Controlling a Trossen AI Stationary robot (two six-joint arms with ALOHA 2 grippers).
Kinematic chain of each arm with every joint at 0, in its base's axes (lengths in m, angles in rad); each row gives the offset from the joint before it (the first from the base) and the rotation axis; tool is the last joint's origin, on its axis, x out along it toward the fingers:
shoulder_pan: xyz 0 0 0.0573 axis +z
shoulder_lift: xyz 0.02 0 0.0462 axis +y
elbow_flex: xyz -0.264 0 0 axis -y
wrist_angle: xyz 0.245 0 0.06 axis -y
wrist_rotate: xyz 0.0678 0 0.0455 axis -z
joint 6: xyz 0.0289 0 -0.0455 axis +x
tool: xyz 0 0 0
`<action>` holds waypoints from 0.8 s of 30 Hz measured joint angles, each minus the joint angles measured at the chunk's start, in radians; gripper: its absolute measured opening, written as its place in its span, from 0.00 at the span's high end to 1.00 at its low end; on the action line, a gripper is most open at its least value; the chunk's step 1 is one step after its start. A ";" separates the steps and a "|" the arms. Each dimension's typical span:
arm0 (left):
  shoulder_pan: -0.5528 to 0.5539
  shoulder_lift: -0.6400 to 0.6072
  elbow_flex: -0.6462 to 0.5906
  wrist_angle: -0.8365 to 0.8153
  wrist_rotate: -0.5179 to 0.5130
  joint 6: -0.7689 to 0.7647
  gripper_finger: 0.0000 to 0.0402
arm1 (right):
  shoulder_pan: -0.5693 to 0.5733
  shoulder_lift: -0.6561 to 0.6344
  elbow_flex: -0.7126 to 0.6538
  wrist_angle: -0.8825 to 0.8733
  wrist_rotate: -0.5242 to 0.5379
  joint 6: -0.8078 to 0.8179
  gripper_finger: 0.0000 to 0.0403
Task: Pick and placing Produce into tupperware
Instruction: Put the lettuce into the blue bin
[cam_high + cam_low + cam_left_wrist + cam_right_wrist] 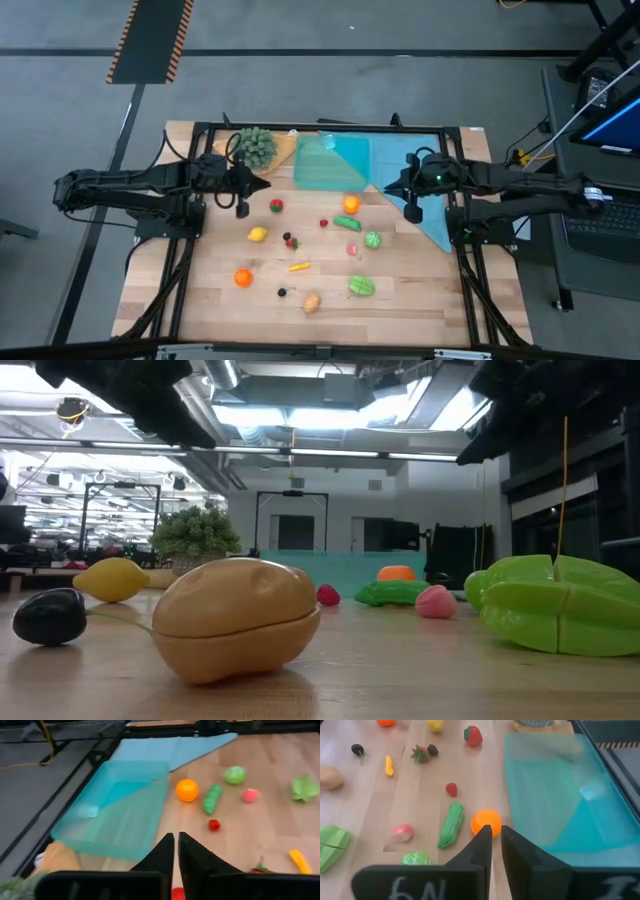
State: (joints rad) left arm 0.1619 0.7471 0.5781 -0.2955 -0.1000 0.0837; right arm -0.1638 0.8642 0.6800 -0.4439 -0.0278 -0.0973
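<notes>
The tub (328, 163) is empty, with nothing in it in any view. It sits at the far side of the table (420, 300), partly on a teal cloth (420, 205), between the two grippers. All the toy food is on the wood outside it, so the job looks like it has not started. The orange (351, 203) is nearest, just in front of the right gripper (494, 839) and close to the tub's edge. The green pod (347, 223), a tiny red berry (323, 222) and a pink piece (402, 832) lie a bit further out from that gripper. The tomato (275, 205) and the lemon (258, 235) lie near the left gripper (175, 851). More bits are well away from both grippers, by the near edge: another orange (242, 278), a tan potato (311, 302) and a green star fruit (361, 286). Both grippers hang above the table with fingers pinched together and nothing between them. I think every piece needs moving, and the orange looks like an easy first pick.
</notes>
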 joint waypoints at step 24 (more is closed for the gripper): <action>0.000 -0.001 0.000 0.008 -0.127 0.056 0.57 | 0.000 0.026 0.000 0.133 0.093 -0.017 0.22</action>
State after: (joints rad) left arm 0.1620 0.7460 0.5781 -0.2878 -0.2272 0.1402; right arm -0.1642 0.8902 0.6800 -0.3111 0.0651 -0.1145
